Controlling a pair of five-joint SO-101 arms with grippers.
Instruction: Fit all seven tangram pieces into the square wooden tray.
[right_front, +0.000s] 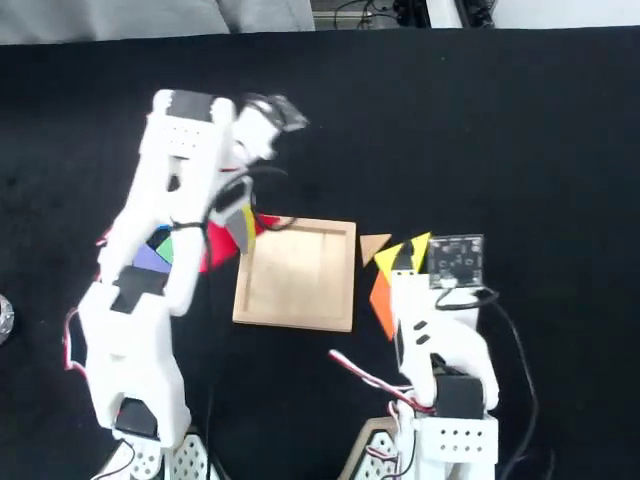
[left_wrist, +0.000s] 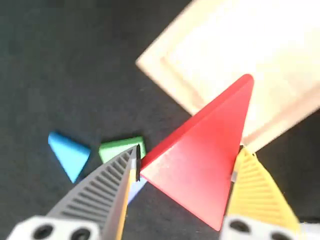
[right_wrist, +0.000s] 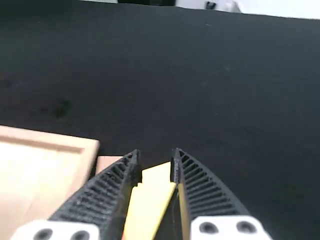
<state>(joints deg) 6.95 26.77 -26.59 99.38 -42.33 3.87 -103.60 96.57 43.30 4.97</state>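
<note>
in the high view the left arm covers much of the table's (right_front: 520, 120) left half. between its links only slivers of a green piece (right_front: 166, 246) and a purple piece (right_front: 150, 261) show, so their shapes cannot be told there. the left gripper (right_front: 243, 226) is at the tray's (right_front: 296, 300) upper left corner. there the red triangle (right_front: 221, 246) is half hidden behind the arm.

the left wrist view is clearer. the left gripper (left_wrist: 186, 159) grips the red triangle (left_wrist: 200, 150) between its grey and yellow fingers. the triangle is tilted, and its tip reaches over the rim of the tray (left_wrist: 165, 67). whether it touches the wood i cannot tell. beside the grey finger lie the green piece (left_wrist: 119, 149) and a blue triangle (left_wrist: 70, 154) on the table (left_wrist: 60, 60). the finger cuts off part of the green piece.

the tray lies near the middle of the table, and no piece lies flat inside it.

just beside the tray's right edge the high view shows a tan piece (right_front: 373, 247), a yellow piece (right_front: 411, 249) and an orange piece (right_front: 381, 300). the right gripper (right_front: 404, 263) covers part of the yellow and orange ones.

in the right wrist view the right gripper (right_wrist: 155, 160) is part open, and the yellow piece (right_wrist: 149, 200) shows between its black fingers, not gripped. the lower end of the piece is cut off. only a small corner of the tan piece (right_wrist: 109, 162) shows beside one finger, next to the tray's corner (right_wrist: 45, 160).
</note>
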